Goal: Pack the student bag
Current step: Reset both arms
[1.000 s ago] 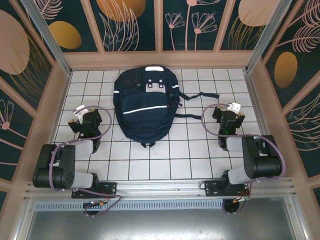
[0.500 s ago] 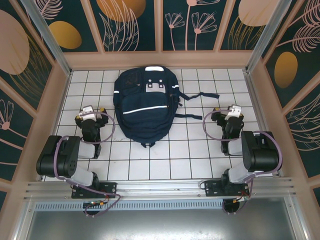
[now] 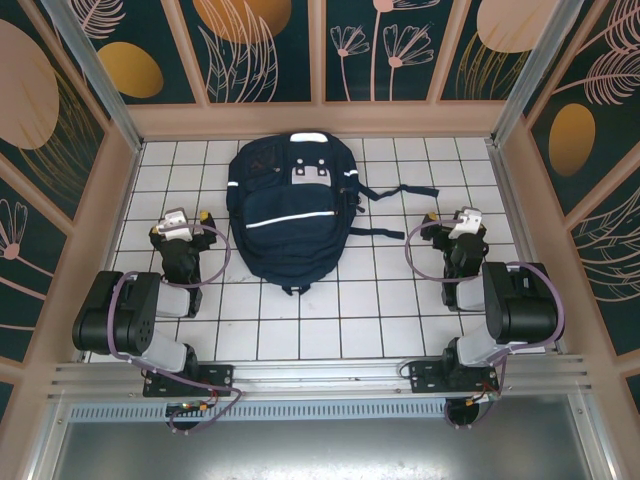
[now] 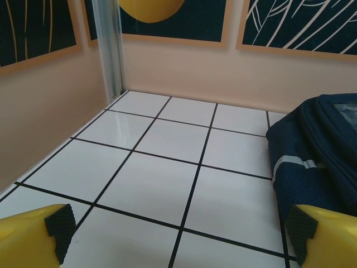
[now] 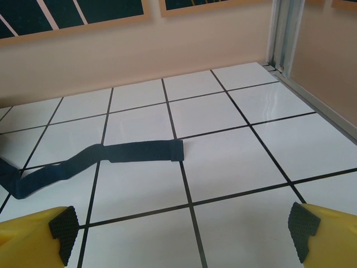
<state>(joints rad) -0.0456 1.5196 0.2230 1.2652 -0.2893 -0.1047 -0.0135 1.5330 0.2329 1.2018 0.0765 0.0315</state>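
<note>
Pincers on both arms are released, jaws spread wide with nothing between them. The left pincer (image 3: 180, 224) hangs low over bare tiles just left of the student bag (image 3: 293, 215). The right pincer (image 3: 461, 224) sits over tiles to the bag's right, near the loose end of a black strap (image 5: 120, 152) that trails flat across the worktop (image 3: 330, 312). The bag lies flat, front face up, in the middle of the far half of the worktop, touching neither pincer. I judge it soft and floppy: woven fabric that will sag and fold when lifted, light if unfilled, neither fragile nor slippery. Good holds would be a strap or a pinched fold of cloth beside a zip, since the broad front face gives little to grip. Whether its compartments are zipped, and what is inside, cannot be told; its thick, rounded profile does not suggest it is near empty.
</note>
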